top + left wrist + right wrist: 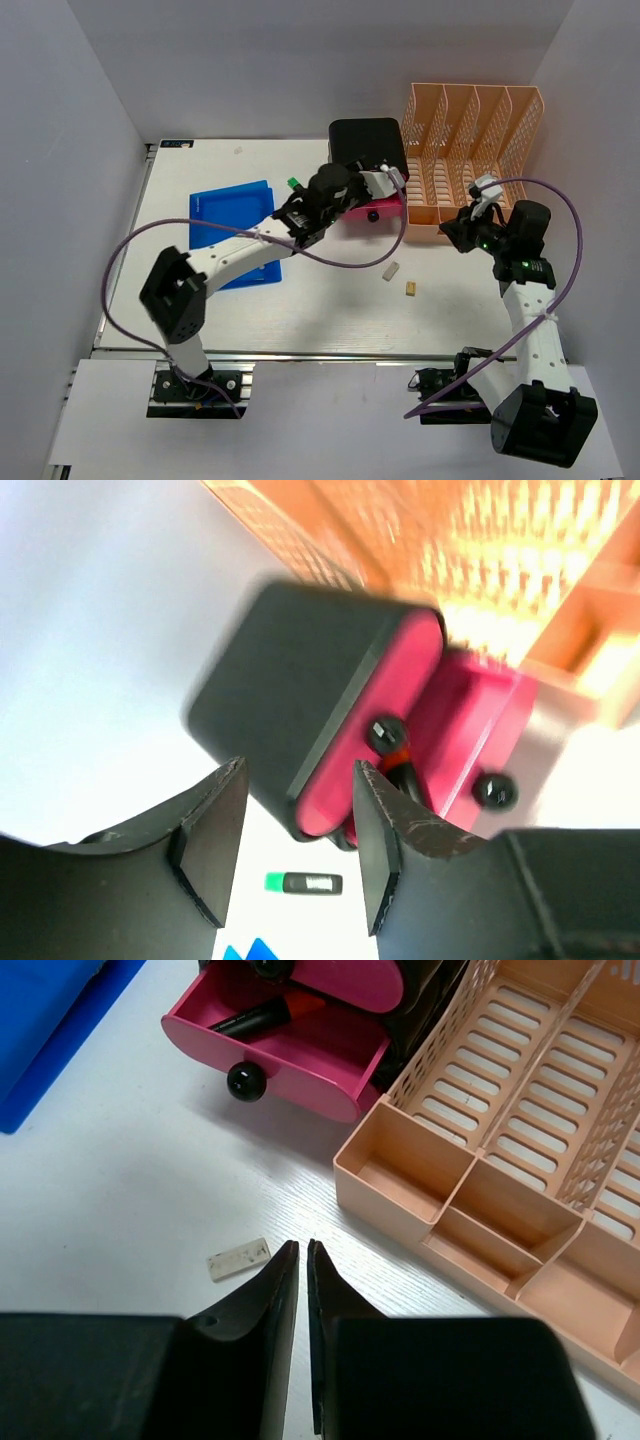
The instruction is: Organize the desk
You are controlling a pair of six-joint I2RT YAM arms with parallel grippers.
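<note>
The white desk (300,310) holds a black organiser box (365,150) with pink drawers. Its lower drawer (375,212) is pulled out, and a black and red marker (265,1017) lies inside. My left gripper (385,182) hovers over the box's front, and in the left wrist view the left gripper (297,780) is open with nothing between the fingers and the box (290,680) beyond. To the right, my right gripper (455,230) hangs above the desk beside the rack. In its own view the right gripper (302,1247) is shut and empty. A white eraser (239,1258) lies just left of it.
A peach lattice rack (470,130) stands at the back right, and a blue folder (235,235) lies at the left under the left arm. A green highlighter (293,183) lies left of the box. A white eraser (391,271) and a tan one (411,288) lie mid-desk.
</note>
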